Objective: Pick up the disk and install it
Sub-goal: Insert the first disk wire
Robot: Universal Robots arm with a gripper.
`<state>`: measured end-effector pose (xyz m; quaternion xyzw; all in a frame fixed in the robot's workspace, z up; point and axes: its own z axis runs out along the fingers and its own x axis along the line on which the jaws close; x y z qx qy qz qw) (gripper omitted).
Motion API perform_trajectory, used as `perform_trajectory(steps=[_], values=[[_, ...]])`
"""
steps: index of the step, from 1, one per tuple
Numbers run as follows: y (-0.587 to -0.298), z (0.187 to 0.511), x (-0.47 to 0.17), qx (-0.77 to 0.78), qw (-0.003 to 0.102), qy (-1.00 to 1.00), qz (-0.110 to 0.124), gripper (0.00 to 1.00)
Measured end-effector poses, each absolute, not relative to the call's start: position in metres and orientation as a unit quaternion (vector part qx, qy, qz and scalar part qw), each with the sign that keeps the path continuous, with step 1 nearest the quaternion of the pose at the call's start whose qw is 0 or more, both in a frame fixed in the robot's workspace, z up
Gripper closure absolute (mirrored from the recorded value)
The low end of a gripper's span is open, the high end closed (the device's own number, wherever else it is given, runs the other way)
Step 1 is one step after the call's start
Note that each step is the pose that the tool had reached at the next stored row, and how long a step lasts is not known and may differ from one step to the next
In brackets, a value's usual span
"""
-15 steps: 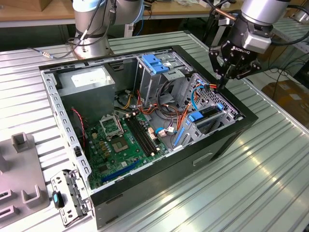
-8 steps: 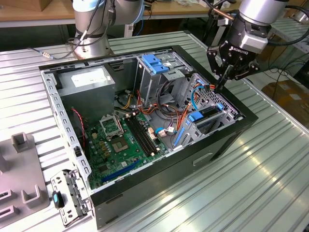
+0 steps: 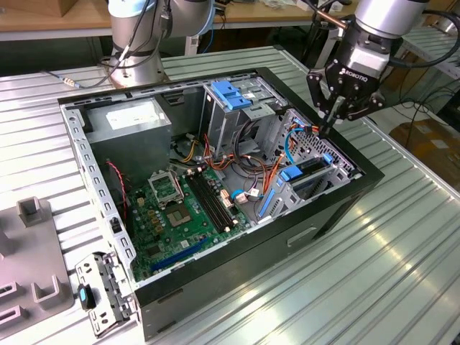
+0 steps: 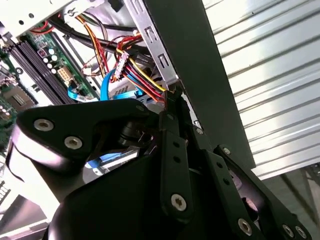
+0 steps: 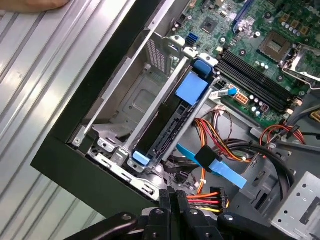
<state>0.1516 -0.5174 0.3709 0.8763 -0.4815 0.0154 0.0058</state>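
Observation:
The open computer case [image 3: 237, 267] lies on its side on the ribbed metal table. The disk [image 3: 310, 170] stands on edge in the drive bay at the case's corner on the exterior view's right, a dark slab with blue rails; the first wrist view shows the disk [image 5: 167, 127] between the bay's metal walls. My gripper [image 3: 325, 129] hangs just above the bay's back end, closed, with the power cable's plug between its fingers. In the second wrist view the gripper [image 4: 173, 97] has its tips at the end of the red, yellow and black power cable [image 4: 140, 75].
A grey power-supply box [image 3: 129, 118] and a metal cage with a blue top [image 3: 231, 93] sit at the case's back. The green motherboard [image 3: 187, 208] covers the floor. Loose cables [image 5: 220, 150] cross beside the bay. Grey fixtures [image 3: 32, 251] and a bracket [image 3: 100, 287] lie on the exterior view's left.

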Motion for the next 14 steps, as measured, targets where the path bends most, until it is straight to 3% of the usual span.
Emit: perform_trajectory(steps=[14], values=[[-0.5174, 0.3709, 0.1510, 0.833, 0.007, -0.553, 0.015, 0.84]])
